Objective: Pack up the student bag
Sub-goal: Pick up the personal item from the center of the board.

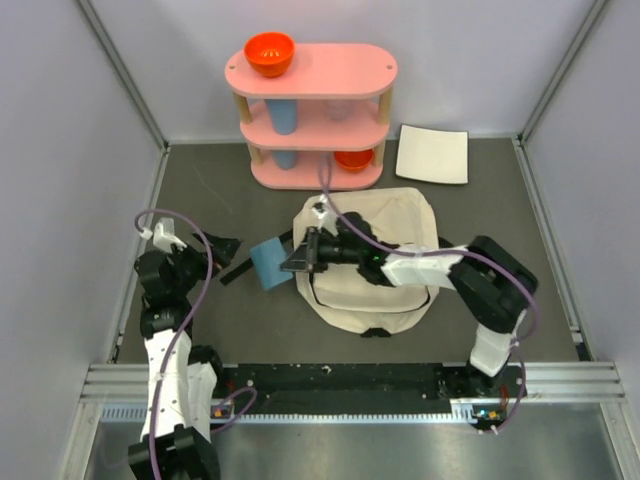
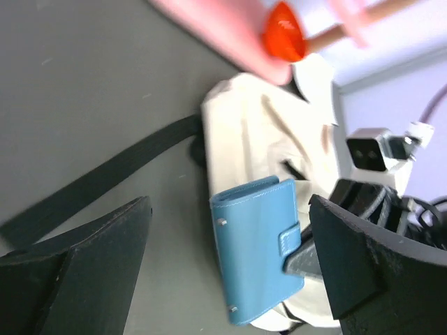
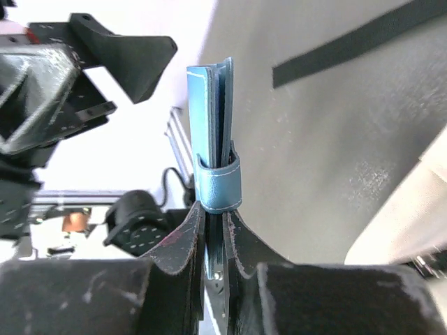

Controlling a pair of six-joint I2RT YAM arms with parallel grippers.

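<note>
The cream student bag (image 1: 375,262) lies flat in the middle of the table, its black strap (image 1: 240,270) trailing left; it also shows in the left wrist view (image 2: 258,132). My right gripper (image 1: 300,255) reaches left across the bag and is shut on the edge of a blue wallet (image 1: 270,264), held broad face up just left of the bag. The wallet shows in the right wrist view (image 3: 213,132) between the closed fingers, and in the left wrist view (image 2: 260,248). My left gripper (image 1: 222,248) is open and empty, just left of the wallet and facing it.
A pink three-tier shelf (image 1: 312,115) stands at the back with an orange bowl (image 1: 269,53) on top, blue cups and another orange bowl (image 1: 353,159) below. A flat white square sheet (image 1: 433,154) lies at the back right. Grey walls enclose the table.
</note>
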